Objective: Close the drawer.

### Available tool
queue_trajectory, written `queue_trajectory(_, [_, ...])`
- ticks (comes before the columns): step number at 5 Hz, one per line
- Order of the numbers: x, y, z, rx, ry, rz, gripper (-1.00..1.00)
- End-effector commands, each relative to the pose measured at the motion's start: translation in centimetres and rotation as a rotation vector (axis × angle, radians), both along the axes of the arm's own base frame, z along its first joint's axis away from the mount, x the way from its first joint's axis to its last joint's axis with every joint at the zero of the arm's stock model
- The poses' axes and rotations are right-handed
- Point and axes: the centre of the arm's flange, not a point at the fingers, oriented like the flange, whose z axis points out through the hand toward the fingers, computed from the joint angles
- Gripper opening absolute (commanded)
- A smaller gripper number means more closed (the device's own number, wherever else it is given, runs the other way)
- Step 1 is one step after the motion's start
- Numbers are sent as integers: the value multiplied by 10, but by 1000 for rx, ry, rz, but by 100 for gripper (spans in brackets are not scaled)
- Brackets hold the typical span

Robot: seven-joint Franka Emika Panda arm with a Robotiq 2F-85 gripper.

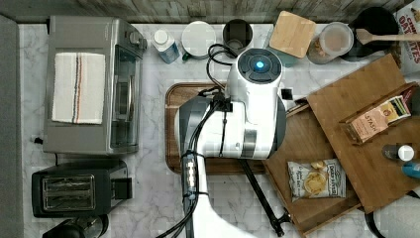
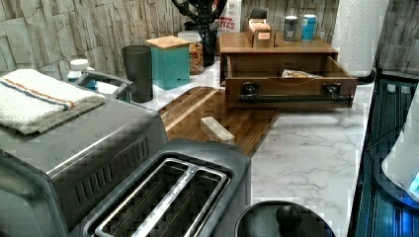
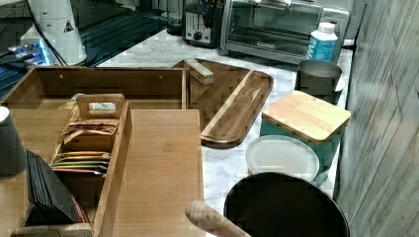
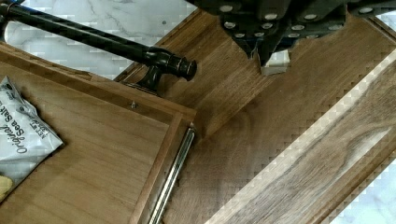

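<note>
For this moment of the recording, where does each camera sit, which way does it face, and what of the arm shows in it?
Top view: overhead, looking straight down on the counter; the white arm covers the middle, with the open drawer beside it.
Left view: low behind the toaster, facing the drawer's handle front; the arm's base at the left view's right edge.
Right view: on the drawer side, facing the toaster oven; the arm's base at the upper left.
Wrist view: looks down at the drawer corner; gripper above.
All four share the drawer.
</note>
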Motion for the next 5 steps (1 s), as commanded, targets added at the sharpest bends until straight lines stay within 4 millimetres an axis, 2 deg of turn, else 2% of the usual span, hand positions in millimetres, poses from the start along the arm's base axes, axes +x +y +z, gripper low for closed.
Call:
queue_trajectory(1, [-32, 39, -2, -9, -62, 123, -100])
queue_trajectory(2, [-53, 71, -21, -27, -75, 168, -100])
queue_trajectory(3, [-72, 82, -32, -17, -101, 251, -100])
queue_trajectory(4, [-91, 81, -45, -26, -142, 415, -100])
queue_trajectory(5, [-106, 55, -63, 14, -149, 571, -100])
